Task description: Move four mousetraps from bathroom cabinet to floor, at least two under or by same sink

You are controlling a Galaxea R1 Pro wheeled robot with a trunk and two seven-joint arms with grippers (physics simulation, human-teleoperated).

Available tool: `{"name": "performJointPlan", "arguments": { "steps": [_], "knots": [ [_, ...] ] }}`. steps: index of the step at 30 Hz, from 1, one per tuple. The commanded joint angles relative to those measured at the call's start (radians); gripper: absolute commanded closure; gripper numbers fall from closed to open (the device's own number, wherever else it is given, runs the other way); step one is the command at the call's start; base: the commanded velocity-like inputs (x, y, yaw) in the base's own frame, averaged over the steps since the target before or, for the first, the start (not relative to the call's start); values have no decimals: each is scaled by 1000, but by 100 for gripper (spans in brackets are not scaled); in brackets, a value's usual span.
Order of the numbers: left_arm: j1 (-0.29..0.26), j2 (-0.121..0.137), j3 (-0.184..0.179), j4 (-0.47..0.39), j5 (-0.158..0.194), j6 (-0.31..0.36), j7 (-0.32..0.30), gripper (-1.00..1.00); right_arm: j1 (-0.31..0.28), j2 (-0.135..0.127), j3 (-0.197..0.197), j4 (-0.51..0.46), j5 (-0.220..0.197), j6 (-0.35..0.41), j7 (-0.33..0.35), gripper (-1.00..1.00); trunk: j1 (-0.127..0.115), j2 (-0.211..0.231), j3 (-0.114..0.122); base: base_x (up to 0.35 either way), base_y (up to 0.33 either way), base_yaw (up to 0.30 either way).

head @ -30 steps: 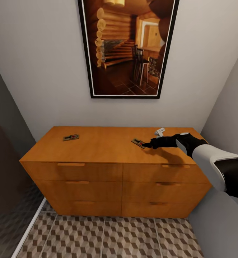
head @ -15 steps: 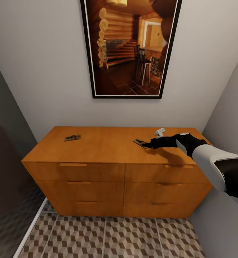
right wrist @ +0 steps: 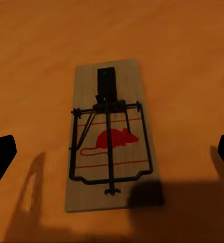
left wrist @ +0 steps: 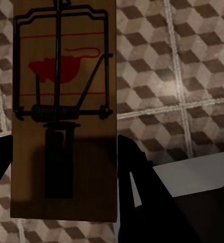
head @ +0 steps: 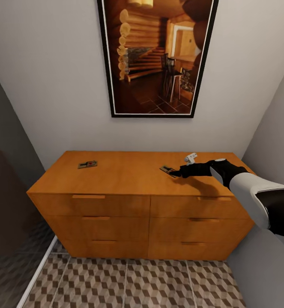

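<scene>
Over the cabinet, the right hand spreads around one mousetrap; the left hand pinches another mousetrap.

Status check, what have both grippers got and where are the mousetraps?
Left gripper shut on a mousetrap over the floor. Right gripper open, straddling a second mousetrap on the cabinet. Third mousetrap untouched.

The right gripper covers the near end of one mousetrap on the tabletop in the head view; whether its jaws touch the board cannot be told there. The far-left mousetrap is too small to make out its parts. The framed picture is cut off at the top edge. In the left wrist view, a held mousetrap runs past the frame's edge.
</scene>
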Motion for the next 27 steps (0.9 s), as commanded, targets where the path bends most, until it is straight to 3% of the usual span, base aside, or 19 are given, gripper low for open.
{"name": "performJointPlan", "arguments": {
  "steps": [1,27],
  "knots": [
    [-1,-1,-8,2,1,-4,4,100,0,0,-4,-2,5,8,3,-100,0,0,-1,0,57,0],
    [-1,-4,-8,2,1,-6,1,100,25,-10,-3,-2,7,9,-21,-100,0,0,-4,0,3,0]
  ]
}}
